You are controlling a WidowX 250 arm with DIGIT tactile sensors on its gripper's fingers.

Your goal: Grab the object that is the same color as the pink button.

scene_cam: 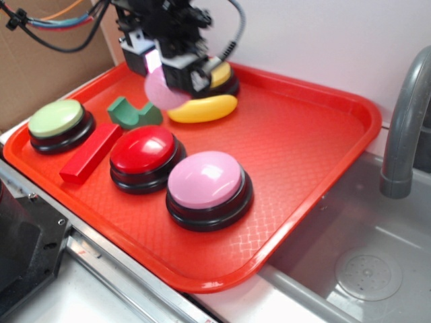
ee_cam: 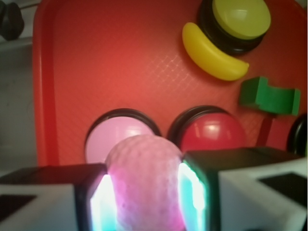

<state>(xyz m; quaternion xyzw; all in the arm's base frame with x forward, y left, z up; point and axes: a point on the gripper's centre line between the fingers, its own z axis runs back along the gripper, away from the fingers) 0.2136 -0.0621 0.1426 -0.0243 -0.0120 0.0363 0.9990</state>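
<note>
Ball (scene_cam: 161, 91) first, and from the exterior view it's off the tray (scene_cam: 316, 134) already — that pale pink blur in the upper left of the frame hangs under the gripper (scene_cam: 176, 79), above the yellow banana (scene_cam: 202, 109) and with red tray showing beneath it. So by my reading the grab is made; what's left, if anything, is only to keep it held. The arm comes in from the top edge of the frame, its black head pointing down over the far part of the tray, cables trailing off to the upper left. Down at centre sits the pink button (scene_cam: 207, 180), the colour match, with the red button (scene_cam: 144, 152) just beside it on the left.

Over to the wrist view: the ball (ee_cam: 144, 180) fills the bottom centre, dimples plain to see, pinched on both sides between the two glowing pads (ee_cam: 192, 195) of the gripper (ee_cam: 144, 197). The jaws stand only as far apart as the ball's width, pressed right against it. Behind the ball the pink button (ee_cam: 118, 134) and red button (ee_cam: 211, 132) peek out mid-frame, well below the camera. Banana (ee_cam: 211, 55) and a yellow button (ee_cam: 240, 19) sit upper right; a green block (ee_cam: 269, 96) lies at the right.
</note>
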